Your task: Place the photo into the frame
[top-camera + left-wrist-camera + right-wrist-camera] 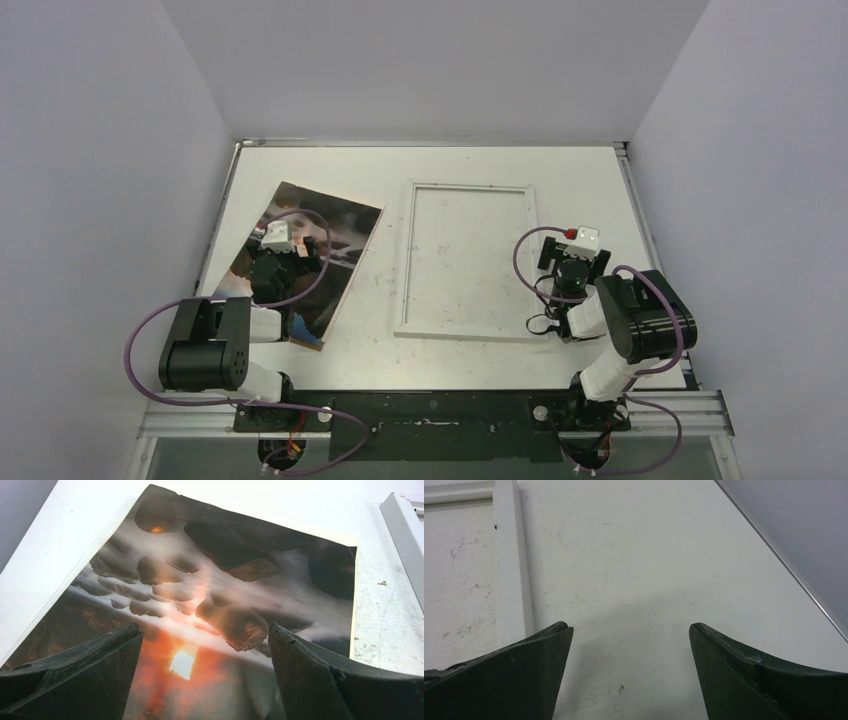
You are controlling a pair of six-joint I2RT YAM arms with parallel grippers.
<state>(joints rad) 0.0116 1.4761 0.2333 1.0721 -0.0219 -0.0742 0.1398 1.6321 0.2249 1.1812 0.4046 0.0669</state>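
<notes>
The photo (350, 225) is lying flat on the table (600, 180), left of the empty frame (470, 184) and apart from it, so the insertion is looking wholly undone. Its long axis is running near-to-far, the far end leaning toward the frame. The left gripper (205, 630) is hovering over it, jaws wide apart and empty, while the right gripper (630, 626), also spread, is hanging beside the frame's right rail.

A scuffed white table (600, 190) sits boxed in by 3 plain pale grey walls (430, 60) under even light.

photo (330, 225) left of frame (466, 260)
</notes>
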